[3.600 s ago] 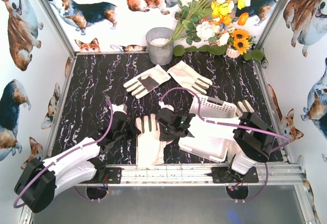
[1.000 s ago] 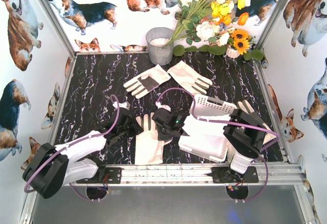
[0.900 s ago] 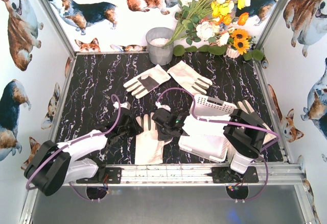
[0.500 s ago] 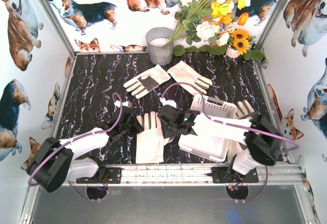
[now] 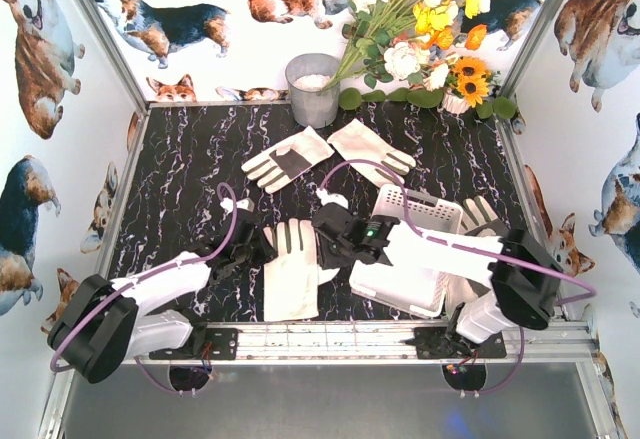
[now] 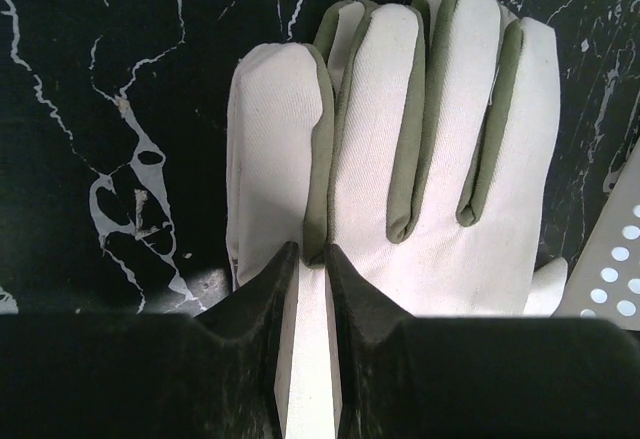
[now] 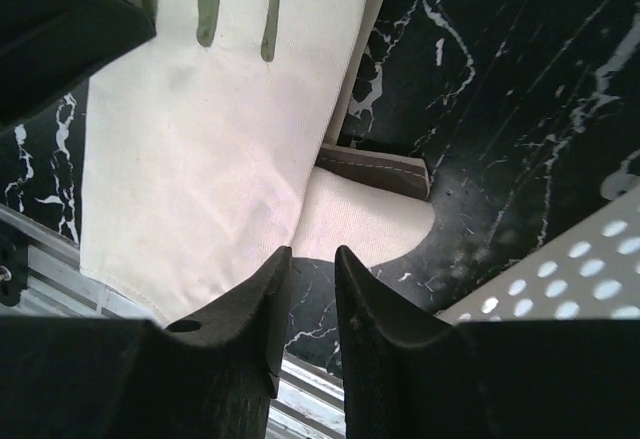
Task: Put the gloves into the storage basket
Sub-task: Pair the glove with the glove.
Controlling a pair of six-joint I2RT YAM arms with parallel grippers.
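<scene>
Top external view puts the nearest glove (image 5: pixel 290 274) flat on the bench (image 5: pixel 180 179), plain side up, fingers pointing away, just left of the storage basket (image 5: pixel 430 202), which holds no glove that I can see. My left end effector (image 5: pixel 252 247) sits at the glove's left edge and my right end effector (image 5: pixel 326 241) at its right, with my right arm stretched across the basket; well beyond lie two more gloves (image 5: pixel 287 159). Left wrist view shows my jaws drawn nearly together with a strip of white fabric pinched between them, a thin hold by my reckoning. Right wrist view shows my jaws slightly apart, gripping nothing, hovering over the glove's thumb (image 7: pixel 370 221). I judge three risks: so slight a pinch could slip on lifting, a grab on the thumb alone would leave the glove dangling to snag the perforated rim, and my right arm could shove the basket.
</scene>
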